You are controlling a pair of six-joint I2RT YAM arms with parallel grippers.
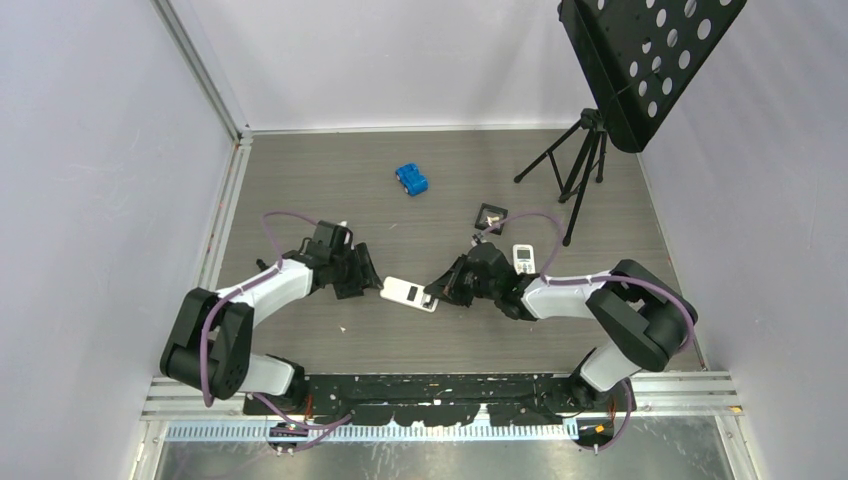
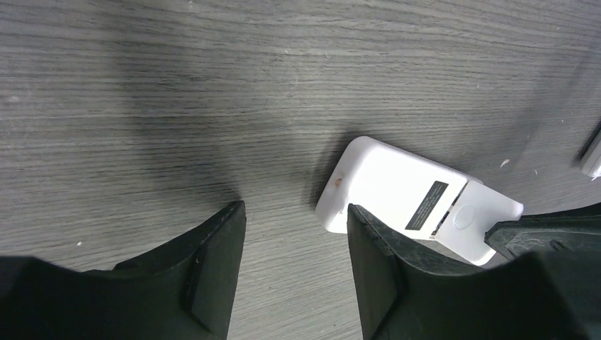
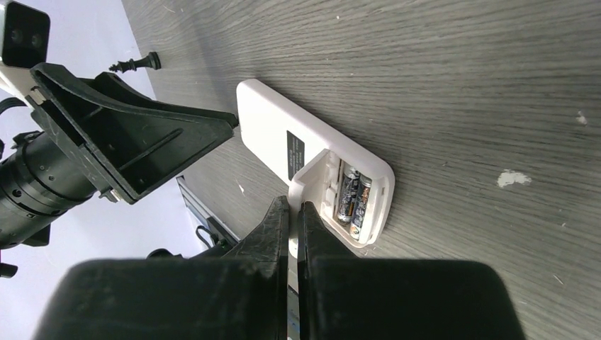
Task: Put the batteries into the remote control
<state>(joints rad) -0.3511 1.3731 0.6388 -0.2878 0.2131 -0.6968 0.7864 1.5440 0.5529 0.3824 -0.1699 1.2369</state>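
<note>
Remote (image 1: 408, 293) mid-worktop, twd near edge, long way L–R. Batts (image 3: 352, 198) in slot, R end. My R gripper (image 3: 293, 209) pinched on lid (image 3: 310, 180); L gripper (image 2: 295, 207) apart, at L end.

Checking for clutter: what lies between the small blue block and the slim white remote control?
Bare grey tabletop only, from blue block to white remote control, in top external view.

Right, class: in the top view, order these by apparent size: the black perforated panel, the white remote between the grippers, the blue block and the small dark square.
Largest: perforated panel, though it is raised nearer the camera.
Next: white remote.
Last: blue block and dark square, too alike to rank.
</note>
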